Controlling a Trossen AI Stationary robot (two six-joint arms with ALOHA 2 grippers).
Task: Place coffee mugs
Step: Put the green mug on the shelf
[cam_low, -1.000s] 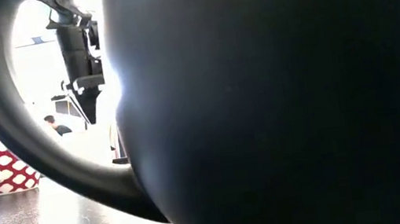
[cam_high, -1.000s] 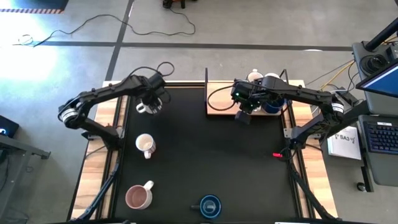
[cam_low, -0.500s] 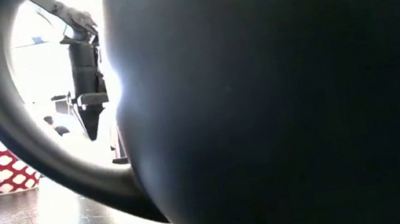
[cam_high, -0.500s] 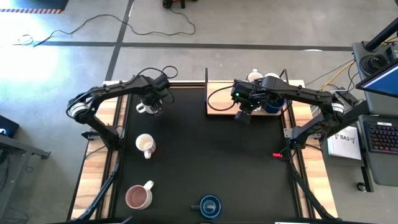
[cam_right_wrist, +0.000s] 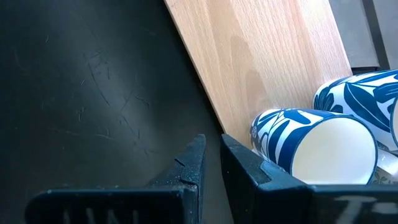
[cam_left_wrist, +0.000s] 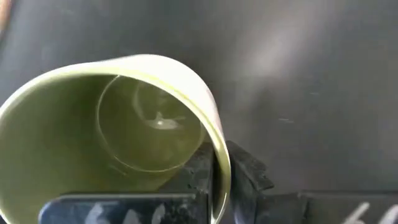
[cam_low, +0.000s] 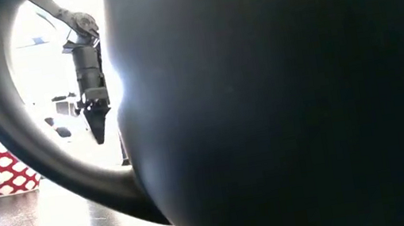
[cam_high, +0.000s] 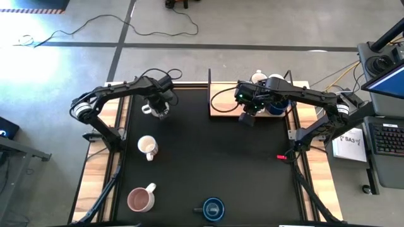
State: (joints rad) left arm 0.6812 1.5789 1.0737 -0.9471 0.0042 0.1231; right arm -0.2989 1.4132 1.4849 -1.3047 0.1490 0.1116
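Observation:
A mug that is green inside stands at the far left of the black mat. My left gripper points down over it and is shut on its rim. In the low view this gripper shows through the handle of a dark blue mug. My right gripper hovers at the near edge of a wooden tray, shut with a narrow gap and nothing between its fingers. Blue-patterned mugs stand on the tray. My left gripper pinches the mug's rim at one side, with one finger inside the cup and the other outside the wall. The fingers come from above, pointing down. The mug is upright; whether its base is on the mat, I cannot tell.
A white mug, a pink mug and the dark blue mug stand along the mat's left side and near edge. Another white mug is at the tray's far end. The mat's middle and right are bare.
My left gripper has moved a little toward the table's right edge over the green-inside mug and has shut on its rim. My right arm has kept still.

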